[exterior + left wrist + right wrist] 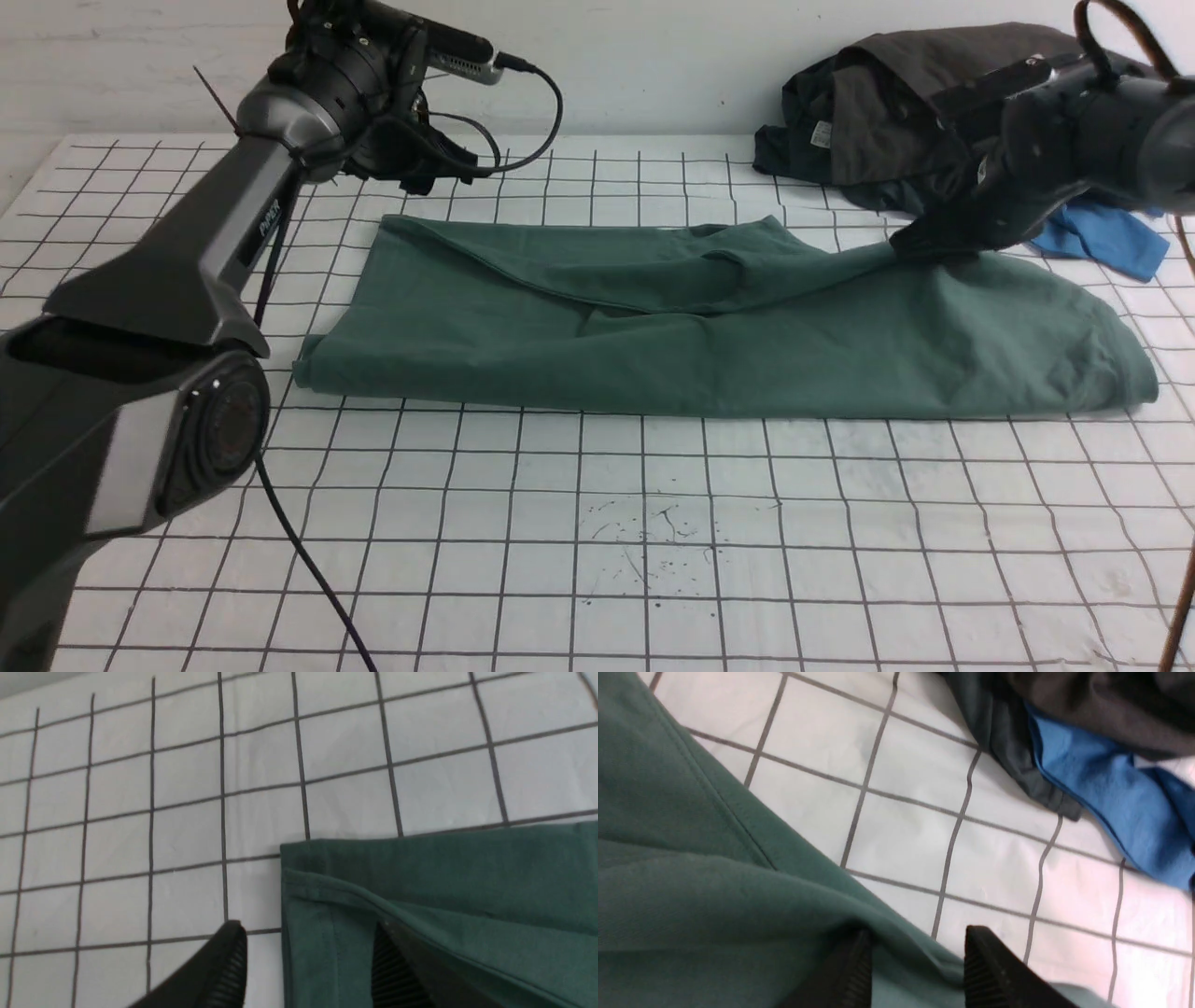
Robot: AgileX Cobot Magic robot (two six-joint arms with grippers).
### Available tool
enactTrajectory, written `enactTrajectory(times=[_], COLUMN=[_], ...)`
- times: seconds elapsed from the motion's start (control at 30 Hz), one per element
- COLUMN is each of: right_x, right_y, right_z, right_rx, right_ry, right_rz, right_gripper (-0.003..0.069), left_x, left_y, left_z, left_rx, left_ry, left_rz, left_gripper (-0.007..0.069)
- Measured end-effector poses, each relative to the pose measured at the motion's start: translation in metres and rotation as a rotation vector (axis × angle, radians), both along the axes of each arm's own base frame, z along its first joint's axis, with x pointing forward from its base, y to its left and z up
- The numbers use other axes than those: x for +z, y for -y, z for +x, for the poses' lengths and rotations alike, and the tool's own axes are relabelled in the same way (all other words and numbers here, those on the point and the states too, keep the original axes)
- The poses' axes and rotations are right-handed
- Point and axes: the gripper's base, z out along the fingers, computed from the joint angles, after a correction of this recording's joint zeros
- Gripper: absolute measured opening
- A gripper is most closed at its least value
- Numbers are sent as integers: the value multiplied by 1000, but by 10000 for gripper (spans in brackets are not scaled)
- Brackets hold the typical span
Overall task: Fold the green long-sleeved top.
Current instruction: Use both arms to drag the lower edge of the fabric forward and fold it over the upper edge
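The green long-sleeved top (728, 345) is lying folded into a long, low band across the middle of the white table cover (653, 523), which is carrying a grid of thin dark lines and some wrinkles. The top's long axis is running from the robot's left to its right. A squared end with a stitched edge is pointing left, while the right end is rounding off into a soft curve. The cloth is looking like matte, muted jersey, and an upper layer is draping diagonally over the lower one in shallow creases. The left gripper (308, 933) is hovering at the far left corner with its black ribbed fingers (224, 970) spread wide. One finger is over bare table and the other over the green cloth, and nothing is clamped. The right gripper (917, 933) is sitting at the far edge near the right end with its jaws parted and a raised green fold lying between them. Whether the pads are touching that fold is hard to judge. Crumpled charcoal garments (896, 112) and a bright blue cloth (1102, 238) are lying behind it, apart from the top.
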Motion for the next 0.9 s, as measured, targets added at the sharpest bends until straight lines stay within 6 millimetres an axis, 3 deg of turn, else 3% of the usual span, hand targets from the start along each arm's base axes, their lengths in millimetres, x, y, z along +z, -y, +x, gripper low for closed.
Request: enactTrajectory(times=[0.1,0.2,0.3,0.43,0.5,0.6,0.67,0.77,0.9], right_x=[15,19,1,-36,-53,-63,-58,-39,-17], right_y=[-11,-44,-75,-91,-91,-89,-82,-64,-50], right_z=[-6,-17,-22,-14,-6,10,31,50,58], right_rx=[48,268,468,579,605,578,440,159,48], right_ry=[-64,-150,-215,-214,-164,-17,198,409,420], right_rz=[48,165,262,287,248,194,185,347,501], right_gripper=[274,150,28,-10,-12,-13,-13,-13,-13], left_x=[12,32,37,31,25,16,7,4,6], left_y=[2,13,20,21,23,25,26,26,26], left_z=[-5,-15,-19,-20,-20,-21,-21,-22,-23], left_rx=[-42,-166,-238,-259,-270,-288,-304,-318,-324], left_ry=[-27,-61,-73,-104,-128,-163,-192,-211,-209], left_rz=[-31,-125,-174,-178,-187,-199,-195,-193,-194], left_gripper=[374,344,274,172,120,63,25,-3,-8])
